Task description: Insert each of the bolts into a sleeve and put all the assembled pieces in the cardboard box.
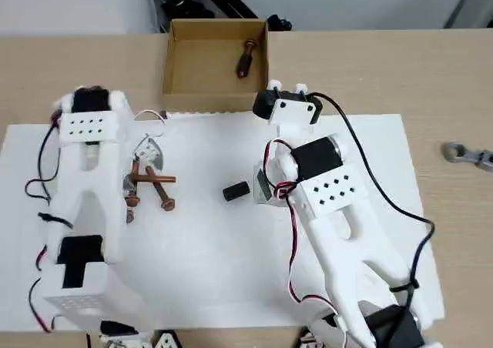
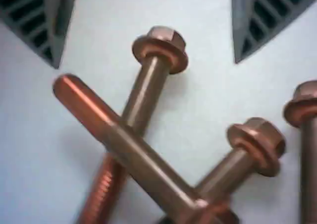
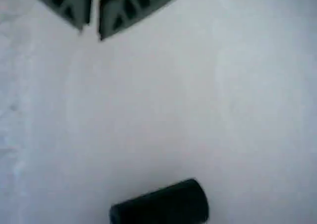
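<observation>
Copper-coloured bolts [image 2: 143, 157] lie right under the left gripper [image 2: 145, 63]. Its dark ribbed fingers [image 2: 44, 21] stand wide apart on either side of the heap and touch none of them. Each bolt has a smooth shank and a flanged six-sided head, and thread shows on one end. One bolt lies slantwise across another. They rest on the white sheet [image 1: 200, 271] beside the left arm, well apart from the cardboard box [image 1: 192, 55].

A short black sleeve [image 1: 236, 190] lies on its side on the sheet between the two arms, just beside the right gripper [image 3: 91, 31]. That gripper's fingers are nearly together, with only a slit between them, and hold nothing.

Inside the box, near its right wall, lies one assembled piece [image 1: 246, 58], a bolt with a dark sleeve on it. A metal tool [image 1: 464, 155] lies on the bare table [image 1: 431, 63], far off to the right.
</observation>
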`<state>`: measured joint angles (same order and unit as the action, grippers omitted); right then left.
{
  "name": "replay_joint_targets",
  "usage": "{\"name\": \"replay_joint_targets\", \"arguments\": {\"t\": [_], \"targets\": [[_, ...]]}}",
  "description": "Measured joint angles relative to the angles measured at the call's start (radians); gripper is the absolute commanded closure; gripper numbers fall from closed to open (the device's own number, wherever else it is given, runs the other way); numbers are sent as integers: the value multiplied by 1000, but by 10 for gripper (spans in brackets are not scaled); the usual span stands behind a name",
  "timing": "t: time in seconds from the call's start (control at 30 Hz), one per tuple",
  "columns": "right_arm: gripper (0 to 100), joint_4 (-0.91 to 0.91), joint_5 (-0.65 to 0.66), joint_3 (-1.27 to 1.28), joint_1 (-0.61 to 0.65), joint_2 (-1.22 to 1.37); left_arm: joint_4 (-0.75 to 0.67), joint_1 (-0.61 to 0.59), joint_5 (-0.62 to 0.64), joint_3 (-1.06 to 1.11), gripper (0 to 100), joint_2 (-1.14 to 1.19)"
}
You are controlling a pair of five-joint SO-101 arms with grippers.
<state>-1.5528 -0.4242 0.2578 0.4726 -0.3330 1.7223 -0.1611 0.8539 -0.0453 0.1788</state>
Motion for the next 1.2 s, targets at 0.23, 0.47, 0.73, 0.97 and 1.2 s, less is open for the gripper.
{"name": "replay_joint_targets", "arguments": {"t": [0.23,0.47,0.73,0.97,1.2], "targets": [[987,14,-3,0,0,0,-57,-8,132,0,789,0],[987,14,-3,0,0,0,-155,2,155,35,791,26],[987,14,-3,0,0,0,-201,2,204,35,799,186],[987,14,-3,0,0,0,-224,0,209,34,909,199],[987,14,-3,0,0,0,-233,-14,209,34,917,199]]}}
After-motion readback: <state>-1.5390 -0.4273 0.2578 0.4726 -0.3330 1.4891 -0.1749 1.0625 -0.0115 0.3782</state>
